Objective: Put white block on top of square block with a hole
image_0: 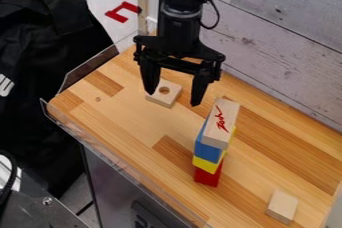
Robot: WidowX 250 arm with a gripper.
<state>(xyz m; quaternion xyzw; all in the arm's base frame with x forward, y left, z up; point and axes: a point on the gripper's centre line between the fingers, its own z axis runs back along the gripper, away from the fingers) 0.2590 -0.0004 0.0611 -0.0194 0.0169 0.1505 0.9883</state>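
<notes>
1. Left of centre, the square block with a hole [163,99] lies flat.
2. Above and beside it, the gripper [174,98] hangs with its fingers spread wide.
3. Down and to the right, beyond the stacked blocks [208,149], lies the pale block [282,206], probably the white one, its long axis running upper right to lower left.

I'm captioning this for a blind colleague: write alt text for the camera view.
An open black pincer hangs over a wooden table, near a pale square block with a hole. Lower down, a marked pale block tops a blue, yellow and red stack; a plain pale block lies at lower right.
</notes>
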